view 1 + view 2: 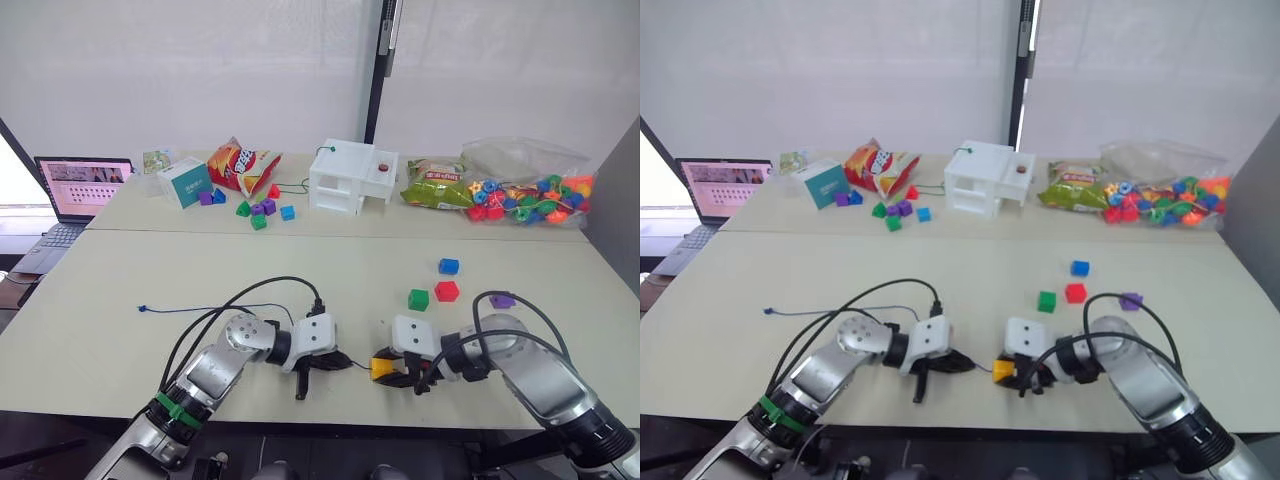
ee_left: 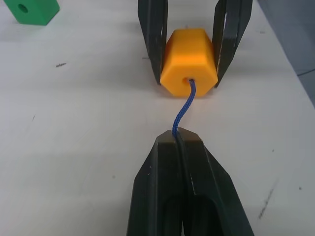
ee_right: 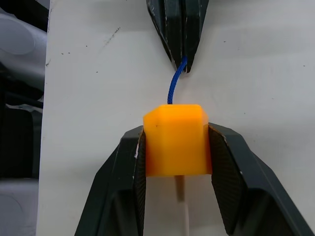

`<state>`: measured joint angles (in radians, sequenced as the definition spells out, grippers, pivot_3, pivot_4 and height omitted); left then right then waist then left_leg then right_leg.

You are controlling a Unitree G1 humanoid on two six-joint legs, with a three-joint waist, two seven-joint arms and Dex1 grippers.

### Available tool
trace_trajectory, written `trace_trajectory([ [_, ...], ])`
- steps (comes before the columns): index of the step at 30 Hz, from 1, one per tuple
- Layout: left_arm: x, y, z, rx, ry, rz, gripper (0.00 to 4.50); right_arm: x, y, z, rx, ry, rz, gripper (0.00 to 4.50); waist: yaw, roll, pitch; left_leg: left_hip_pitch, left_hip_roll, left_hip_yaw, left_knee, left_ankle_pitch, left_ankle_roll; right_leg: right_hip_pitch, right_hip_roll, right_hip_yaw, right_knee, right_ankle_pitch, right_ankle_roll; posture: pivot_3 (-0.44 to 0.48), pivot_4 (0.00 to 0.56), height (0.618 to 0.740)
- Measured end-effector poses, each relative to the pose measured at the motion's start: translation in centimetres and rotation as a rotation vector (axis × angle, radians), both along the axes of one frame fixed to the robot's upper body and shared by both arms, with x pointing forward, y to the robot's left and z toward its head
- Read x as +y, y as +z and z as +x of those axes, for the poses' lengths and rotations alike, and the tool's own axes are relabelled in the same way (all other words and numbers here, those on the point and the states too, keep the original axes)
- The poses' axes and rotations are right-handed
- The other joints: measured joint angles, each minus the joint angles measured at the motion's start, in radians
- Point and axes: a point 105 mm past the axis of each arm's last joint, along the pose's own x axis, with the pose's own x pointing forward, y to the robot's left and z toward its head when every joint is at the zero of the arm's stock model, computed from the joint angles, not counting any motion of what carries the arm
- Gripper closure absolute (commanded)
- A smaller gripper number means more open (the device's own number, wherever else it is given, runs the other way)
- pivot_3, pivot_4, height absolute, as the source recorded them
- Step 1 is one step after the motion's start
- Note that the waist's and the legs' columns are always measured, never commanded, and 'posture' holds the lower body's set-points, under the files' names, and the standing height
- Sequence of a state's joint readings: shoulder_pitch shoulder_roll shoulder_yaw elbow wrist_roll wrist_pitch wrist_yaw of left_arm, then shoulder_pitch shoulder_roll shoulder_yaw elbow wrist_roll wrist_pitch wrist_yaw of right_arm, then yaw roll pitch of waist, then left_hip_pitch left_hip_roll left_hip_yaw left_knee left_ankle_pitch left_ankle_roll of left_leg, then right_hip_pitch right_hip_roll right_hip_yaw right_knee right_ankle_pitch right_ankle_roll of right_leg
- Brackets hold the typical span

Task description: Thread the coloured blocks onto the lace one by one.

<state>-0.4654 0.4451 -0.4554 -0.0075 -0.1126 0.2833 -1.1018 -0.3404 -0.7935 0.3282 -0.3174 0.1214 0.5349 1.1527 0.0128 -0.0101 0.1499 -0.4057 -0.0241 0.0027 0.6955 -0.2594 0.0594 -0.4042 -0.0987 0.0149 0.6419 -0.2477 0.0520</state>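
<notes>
My right gripper [image 3: 175, 132] is shut on the yellow-orange block [image 3: 175, 140], low over the table near its front edge [image 1: 382, 367]. The dark-blue lace [image 2: 183, 105] runs from my left gripper [image 2: 178, 135], which is shut on it, into the block's hole. A pale tip [image 3: 181, 189] pokes out of the block's far side. The rest of the lace trails left across the table to a knot [image 1: 143, 309]. Green [image 1: 418, 299], red [image 1: 447, 291], blue [image 1: 449, 266] and purple [image 1: 502, 300] blocks lie to the right, behind my right arm.
At the back stand a white box [image 1: 352, 177], snack bags [image 1: 243, 165], a teal box [image 1: 185, 182], small coloured pieces [image 1: 262, 210], a green packet [image 1: 437, 185] and a clear bag of beads [image 1: 530, 195]. A laptop [image 1: 80, 187] sits far left.
</notes>
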Motion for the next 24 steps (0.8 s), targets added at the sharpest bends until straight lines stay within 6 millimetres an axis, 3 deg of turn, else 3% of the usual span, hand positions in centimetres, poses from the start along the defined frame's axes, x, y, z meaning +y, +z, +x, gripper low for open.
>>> trace_trajectory([
  [9, -1.9, 0.7, -0.3, 0.003, -0.043, -0.027, 4.5, 0.0, 0.0, 0.0, -0.001, -0.003, 0.002, 3.21, 0.0, 0.0, 0.0, 0.0, 0.0, 0.0, 0.0, 0.0, 0.0, 0.0, 0.0, 0.0, 0.0, 0.0, 0.0, 0.0, 0.15, 0.74],
  [24, -1.0, 0.0, 0.0, 0.03, -0.035, 0.076, 4.5, 0.1, 0.0, 0.1, -0.004, -0.001, -0.001, 3.21, -0.001, 0.0, 0.0, 0.0, 0.0, 0.0, 0.0, 0.0, 0.0, 0.0, 0.001, 0.0, 0.0, 0.0, 0.0, 0.0, 0.15, 0.74],
])
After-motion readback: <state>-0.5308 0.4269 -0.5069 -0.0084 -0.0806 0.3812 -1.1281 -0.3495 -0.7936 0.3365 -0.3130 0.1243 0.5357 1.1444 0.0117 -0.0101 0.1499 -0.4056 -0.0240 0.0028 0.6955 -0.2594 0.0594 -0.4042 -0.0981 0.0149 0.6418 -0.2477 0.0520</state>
